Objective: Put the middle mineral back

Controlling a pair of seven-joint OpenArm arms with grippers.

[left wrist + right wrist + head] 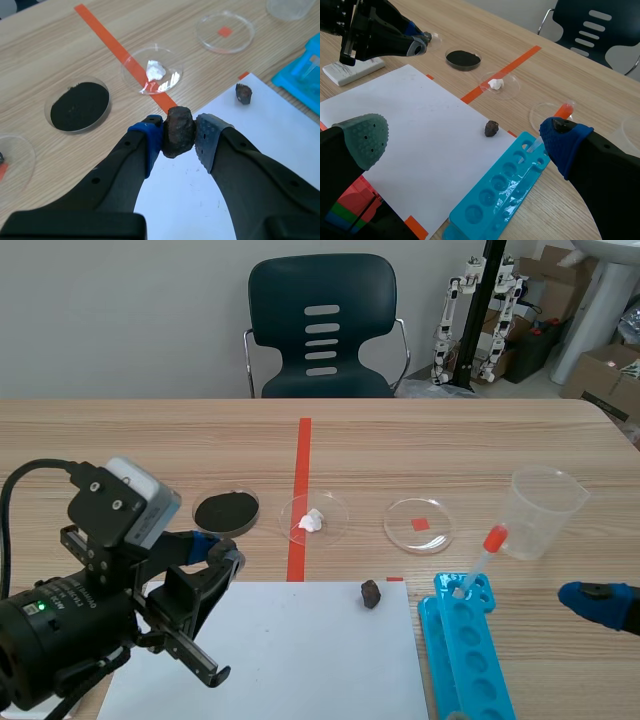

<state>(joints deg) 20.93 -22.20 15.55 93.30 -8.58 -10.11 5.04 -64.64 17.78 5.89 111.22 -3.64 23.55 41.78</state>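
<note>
The scene view looks from the near edge of the table (480, 440), between the arms, across to its far edge and the chair (320, 325) beyond, taking in nearly its whole width. The left wrist view rides close above the near left part, facing forward and down past the left fingers (207, 137), so near that the held stone (178, 131) sits mid-picture. The right wrist view looks from the near right corner diagonally toward the far left, past the right fingers (365, 140). All three share the white sheet (290, 650), the small dark stone (371, 593), the black powder dish (226, 510) and the white-lump dish (313, 518).
</note>
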